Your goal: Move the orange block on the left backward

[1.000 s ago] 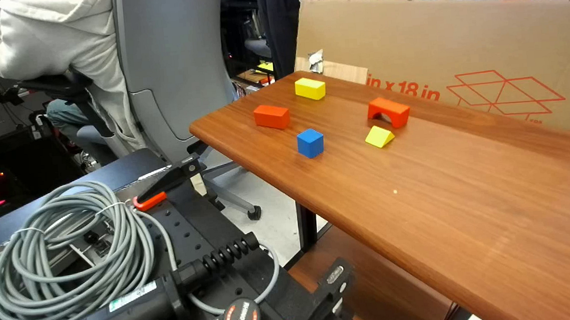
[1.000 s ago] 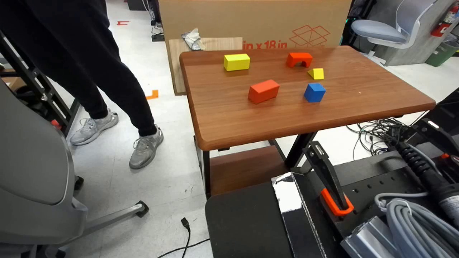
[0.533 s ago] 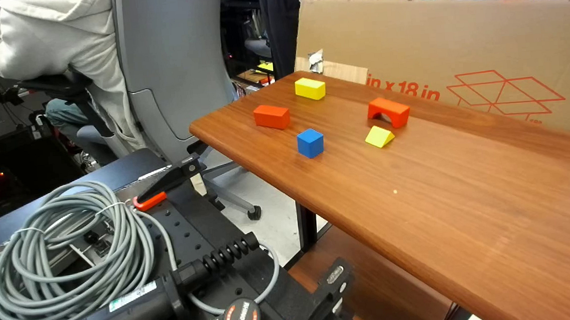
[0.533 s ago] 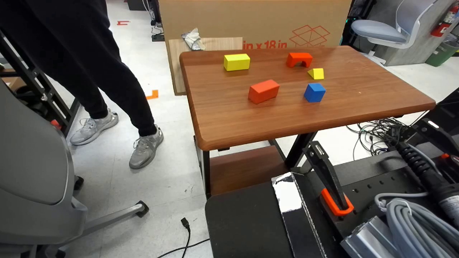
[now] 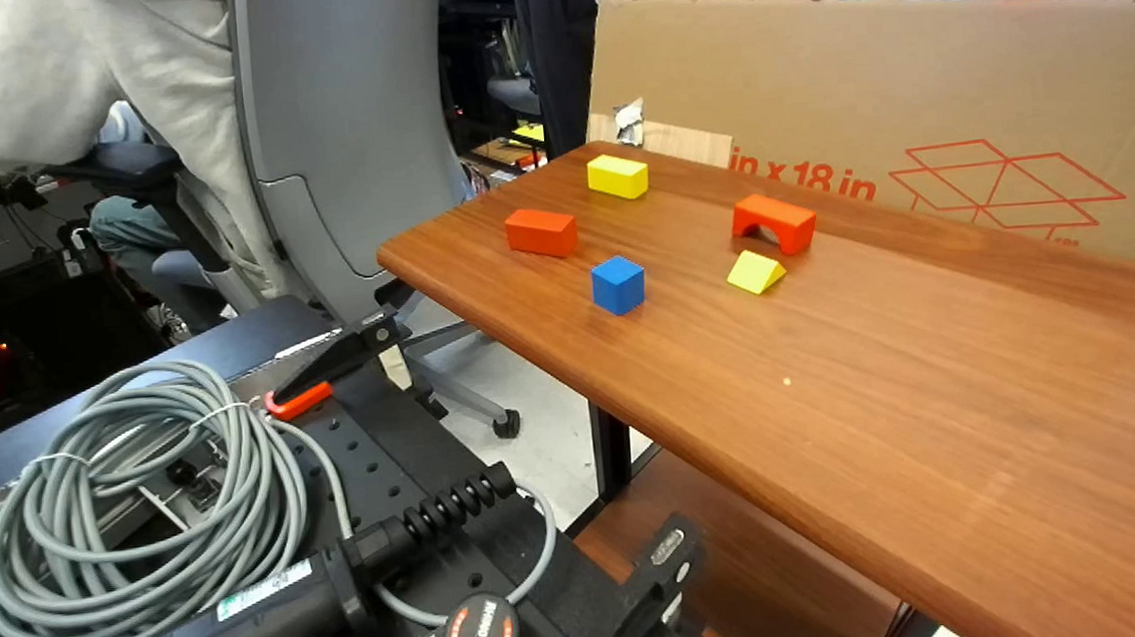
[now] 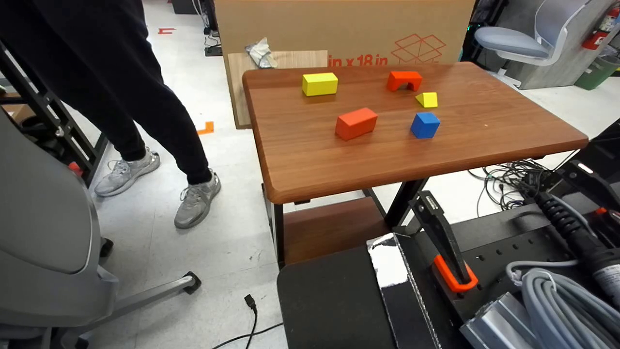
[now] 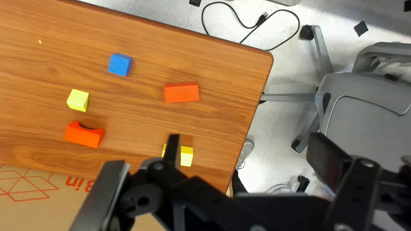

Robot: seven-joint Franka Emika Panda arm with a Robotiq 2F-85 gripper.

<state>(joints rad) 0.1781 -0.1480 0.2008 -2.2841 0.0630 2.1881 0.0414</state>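
The orange block [image 5: 542, 232] is a plain orange-red rectangular block lying on the brown table. It is on the left of the two orange blocks in both exterior views [image 6: 356, 124], with the blue cube to its right. In the wrist view, the orange block [image 7: 181, 92] lies above the jaws and fully in sight. My gripper [image 7: 246, 141] shows only in the wrist view. Its fingers are wide apart with nothing between them. The gripper is apart from the block, and its left finger partly covers a yellow block [image 7: 187, 156]. No arm shows in either exterior view.
A blue cube [image 5: 617, 286], a yellow wedge [image 5: 755, 272], an orange arch [image 5: 773, 221] and a yellow rectangular block [image 5: 618, 177] also lie on the table [image 5: 934, 413]. A cardboard sheet [image 5: 861, 88] stands along its far edge. A grey chair [image 5: 343, 114] is beside the table.
The blocks on the table have not moved. The seated person by the grey chair has shifted posture.
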